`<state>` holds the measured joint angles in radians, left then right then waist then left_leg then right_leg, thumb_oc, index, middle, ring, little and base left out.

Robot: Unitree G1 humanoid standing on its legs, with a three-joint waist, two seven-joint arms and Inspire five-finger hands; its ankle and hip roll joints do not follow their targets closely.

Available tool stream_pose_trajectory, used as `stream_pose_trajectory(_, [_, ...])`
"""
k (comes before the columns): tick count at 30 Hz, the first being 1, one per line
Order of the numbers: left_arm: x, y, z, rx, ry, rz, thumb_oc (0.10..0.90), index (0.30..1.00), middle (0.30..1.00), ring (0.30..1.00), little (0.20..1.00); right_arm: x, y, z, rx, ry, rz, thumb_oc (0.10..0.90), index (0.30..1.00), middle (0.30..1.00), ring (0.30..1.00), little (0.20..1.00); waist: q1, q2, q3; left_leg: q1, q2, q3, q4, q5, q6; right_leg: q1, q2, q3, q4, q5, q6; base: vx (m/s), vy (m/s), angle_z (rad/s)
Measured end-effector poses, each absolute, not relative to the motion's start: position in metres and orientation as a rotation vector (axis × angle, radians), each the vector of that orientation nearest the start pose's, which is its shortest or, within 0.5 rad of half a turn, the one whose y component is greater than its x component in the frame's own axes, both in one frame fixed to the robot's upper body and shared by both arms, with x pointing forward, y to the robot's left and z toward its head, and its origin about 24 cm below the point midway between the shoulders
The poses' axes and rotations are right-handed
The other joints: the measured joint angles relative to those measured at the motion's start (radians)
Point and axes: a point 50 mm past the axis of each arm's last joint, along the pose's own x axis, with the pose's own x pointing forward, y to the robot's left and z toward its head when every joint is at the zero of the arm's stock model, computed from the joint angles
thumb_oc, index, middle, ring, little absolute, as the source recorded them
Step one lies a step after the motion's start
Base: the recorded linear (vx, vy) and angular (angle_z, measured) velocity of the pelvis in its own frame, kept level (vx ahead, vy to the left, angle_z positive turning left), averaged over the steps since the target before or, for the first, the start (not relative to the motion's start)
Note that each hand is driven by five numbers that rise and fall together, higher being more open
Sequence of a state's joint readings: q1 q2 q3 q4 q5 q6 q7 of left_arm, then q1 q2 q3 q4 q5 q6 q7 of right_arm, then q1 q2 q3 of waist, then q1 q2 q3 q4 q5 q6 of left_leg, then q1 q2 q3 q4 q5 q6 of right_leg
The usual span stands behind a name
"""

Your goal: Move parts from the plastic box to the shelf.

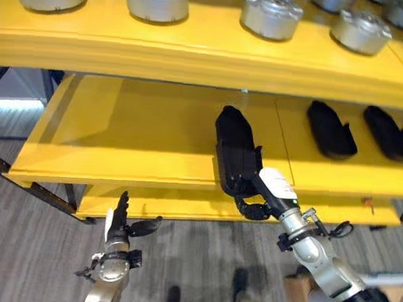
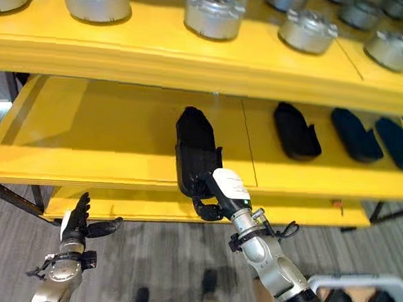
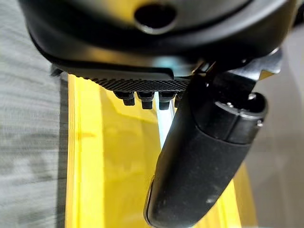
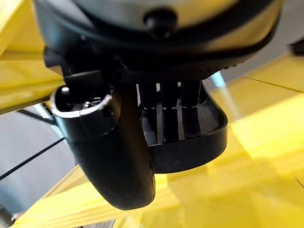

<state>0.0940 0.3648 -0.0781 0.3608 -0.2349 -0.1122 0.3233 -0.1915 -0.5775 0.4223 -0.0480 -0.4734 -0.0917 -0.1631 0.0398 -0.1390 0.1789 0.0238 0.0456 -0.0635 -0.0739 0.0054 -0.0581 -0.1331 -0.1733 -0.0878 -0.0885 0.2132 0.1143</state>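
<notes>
A long black part [image 1: 232, 146] is held lengthwise above the yellow middle shelf [image 1: 141, 134], its near end hanging over the front edge. My right hand [image 1: 263, 198] is shut on that near end, fingers [image 4: 168, 114] curled onto the part [image 4: 190, 142] and the white-covered back of the hand on top. Low on the left, in front of the bottom shelf, my left hand [image 1: 120, 221] is open and holds nothing. Its fingers point up and its thumb [image 3: 199, 166] sticks out sideways.
Further right on the same shelf lie three more black parts [image 1: 331, 129] [image 1: 388, 132]. Several round silver parts [image 1: 158, 1] stand on the top shelf. A white-rimmed plastic box [image 2: 377, 280] with dark parts sits at the lower right. Bare shelf stretches left of the held part.
</notes>
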Motion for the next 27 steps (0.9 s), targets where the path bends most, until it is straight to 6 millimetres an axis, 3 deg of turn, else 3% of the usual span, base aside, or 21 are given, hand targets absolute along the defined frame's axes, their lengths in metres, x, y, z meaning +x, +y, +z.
stream_pose_trajectory(3, [0.210,0.235,-0.035,0.177,0.329,0.287,0.900,1.000,1.000,1.000,1.000,0.278,-0.151,0.098,-1.045,-0.400,0.269,0.400,0.300,0.300,0.300,0.300,-0.013,0.021,0.000,-0.031,0.094,-0.018,0.000,0.014,-0.023,0.003,0.084,-0.055,0.000,-0.031,-0.046,0.04,-0.155,0.45])
stream_pose_trajectory(5, [0.213,0.224,-0.036,0.171,0.327,0.238,0.900,1.000,1.000,1.000,1.000,0.281,-0.156,0.103,-1.052,-0.406,0.251,0.400,0.300,0.300,0.300,0.300,-0.023,0.033,0.007,-0.046,0.129,-0.024,-0.003,0.016,-0.036,0.003,0.115,-0.086,0.000,-0.044,-0.064,0.02,-0.134,0.34])
stream_pose_trajectory(8, [0.220,0.214,-0.032,0.146,0.302,0.203,0.900,1.000,1.000,1.000,1.000,0.288,-0.158,0.109,-1.066,-0.415,0.239,0.400,0.300,0.300,0.300,0.300,-0.035,0.053,0.023,-0.076,0.160,-0.030,-0.004,0.013,-0.084,-0.016,0.142,-0.106,0.000,-0.051,-0.075,0.00,-0.043,0.16])
stream_pose_trajectory(14, [0.228,0.215,-0.025,0.144,0.271,0.206,0.900,1.000,1.000,1.000,1.000,0.297,-0.155,0.120,-1.062,-0.444,0.227,0.400,0.300,0.300,0.300,0.300,-0.009,0.075,0.059,-0.148,0.161,-0.043,-0.003,0.028,-0.100,-0.081,0.143,-0.113,0.000,-0.041,-0.077,-0.02,0.001,0.04])
stream_pose_trajectory(18, [0.231,0.213,-0.018,0.124,0.241,0.202,0.900,1.000,1.000,1.000,1.000,0.319,-0.154,0.128,-1.096,-0.435,0.201,0.400,0.300,0.300,0.300,0.300,0.025,0.081,0.109,-0.182,0.160,-0.055,-0.003,0.041,-0.107,-0.109,0.142,-0.123,0.000,-0.027,-0.092,-0.01,0.036,0.08])
stream_pose_trajectory(22, [0.233,0.213,-0.014,0.133,0.224,0.190,0.900,1.000,1.000,1.000,1.000,0.341,-0.152,0.152,-1.101,-0.486,0.134,0.400,0.300,0.300,0.300,0.300,0.052,0.083,0.130,-0.213,0.154,-0.062,-0.001,0.048,-0.112,-0.136,0.135,-0.128,0.000,-0.020,-0.093,-0.02,0.038,0.04])
stream_pose_trajectory(27, [0.244,0.213,-0.002,0.152,0.177,0.167,0.900,1.000,1.000,1.000,1.000,0.365,-0.166,0.185,-1.145,-0.475,0.020,0.400,0.300,0.300,0.300,0.300,0.080,0.085,0.145,-0.218,0.134,-0.064,-0.002,0.047,-0.109,-0.137,0.115,-0.130,0.001,-0.022,-0.091,-0.02,0.032,0.06])
